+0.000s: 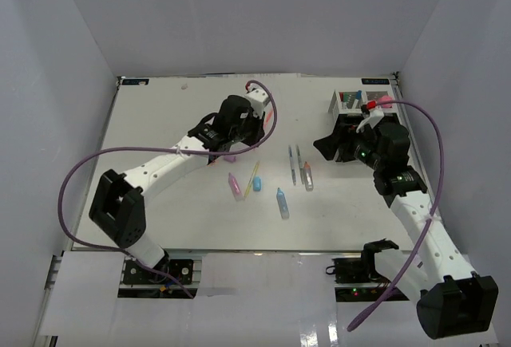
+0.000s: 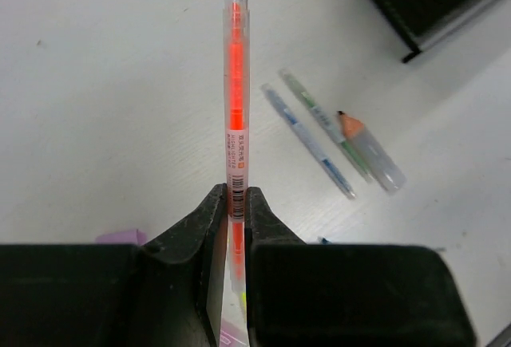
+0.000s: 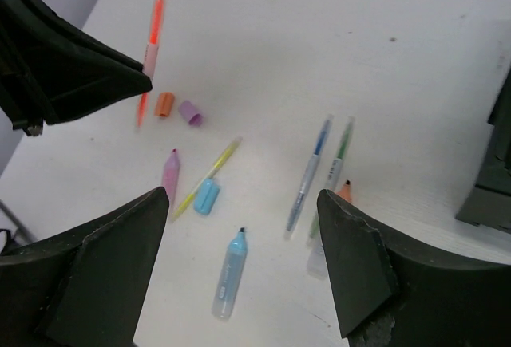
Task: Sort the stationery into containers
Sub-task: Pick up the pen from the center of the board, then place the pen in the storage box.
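The left gripper [image 2: 233, 203] is clamped shut on the lower end of a thin clear pen with an orange-red core [image 2: 236, 84]. The pen sticks straight out past the fingertips, over the white table [image 1: 160, 124]. Nearer the robot lie a stubby pink marker [image 1: 234, 184], a thin yellow pen [image 1: 252, 178], a stubby blue marker [image 1: 283, 203], then a blue pen [image 1: 291, 165] and a green pen [image 1: 299, 159] side by side. The right gripper [image 3: 239, 199] hangs with jaws wide apart, holding nothing, near the black and white desk organizer [image 1: 337, 108] at the far right corner
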Motion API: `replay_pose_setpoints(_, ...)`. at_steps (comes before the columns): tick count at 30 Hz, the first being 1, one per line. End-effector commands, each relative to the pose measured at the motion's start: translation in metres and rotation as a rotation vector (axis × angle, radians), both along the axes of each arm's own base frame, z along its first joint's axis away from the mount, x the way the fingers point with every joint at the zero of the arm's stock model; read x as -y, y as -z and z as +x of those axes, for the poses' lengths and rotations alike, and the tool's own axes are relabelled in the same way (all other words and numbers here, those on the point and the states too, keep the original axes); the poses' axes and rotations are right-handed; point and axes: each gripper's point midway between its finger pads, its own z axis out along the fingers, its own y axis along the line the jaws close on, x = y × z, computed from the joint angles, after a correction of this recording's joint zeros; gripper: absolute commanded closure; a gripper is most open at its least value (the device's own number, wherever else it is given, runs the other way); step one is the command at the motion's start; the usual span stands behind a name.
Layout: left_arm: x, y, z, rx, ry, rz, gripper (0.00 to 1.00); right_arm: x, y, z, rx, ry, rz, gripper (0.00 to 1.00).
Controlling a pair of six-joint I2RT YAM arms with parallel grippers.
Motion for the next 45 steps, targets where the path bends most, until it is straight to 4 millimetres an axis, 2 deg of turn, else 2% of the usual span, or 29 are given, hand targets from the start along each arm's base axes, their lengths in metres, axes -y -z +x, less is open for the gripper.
replay_pose_setpoints(1,0.025,-0.04,-0.026,0.166,0.235,-0.067,0.82,-0.031,-0.038,0.002,0.036,-0.159,0.086,0.18)
replay_pose_setpoints(5,0.026,-0.05,-0.053,0.258,0.347,-0.045,0.82,-0.046,-0.056,0.005,0.045,-0.218,0.112,0.18)
replay_pose_setpoints(8,0.025,-0.05,-0.061,0.283,0.385,-0.038,0.81,-0.064,-0.073,0.006,0.065,-0.278,0.141,0.18)
replay_pose_setpoints(12,0.027,-0.049,-0.071,0.306,0.433,-0.029,0.81,-0.083,-0.078,0.01,0.051,-0.328,0.153,0.19)
replay_pose_setpoints(17,0.026,-0.051,-0.078,0.338,0.452,-0.023,0.8,-0.105,-0.074,0.012,0.022,-0.37,0.151,0.19)
replay_pose_setpoints(20,0.026,-0.053,-0.081,0.354,0.457,-0.032,0.8,-0.116,-0.062,0.015,-0.017,-0.383,0.14,0.2)
replay_pose_setpoints(23,0.025,-0.054,-0.083,0.362,0.458,-0.039,0.79,-0.121,-0.057,0.017,-0.026,-0.376,0.128,0.2)
replay_pose_setpoints(27,0.024,-0.053,-0.086,0.369,0.466,-0.047,0.79,-0.126,-0.053,0.016,-0.036,-0.391,0.124,0.27)
replay_pose_setpoints(31,0.026,-0.049,-0.088,0.362,0.475,-0.046,0.79,-0.132,-0.053,0.013,-0.038,-0.418,0.136,0.42)
replay_pose_setpoints(34,0.026,-0.048,-0.087,0.363,0.471,-0.044,0.79,-0.132,-0.048,0.015,-0.047,-0.414,0.127,0.54)
replay_pose_setpoints(35,0.026,-0.047,-0.087,0.361,0.471,-0.043,0.78,-0.132,-0.046,0.015,-0.052,-0.414,0.126,0.54)
replay_pose_setpoints(39,0.026,-0.048,-0.087,0.37,0.472,-0.045,0.78,-0.131,-0.038,0.017,-0.068,-0.405,0.116,0.69)
replay_pose_setpoints(45,0.024,-0.04,-0.086,0.364,0.461,-0.029,0.69,-0.125,-0.034,0.019,-0.051,-0.376,0.089,0.92)
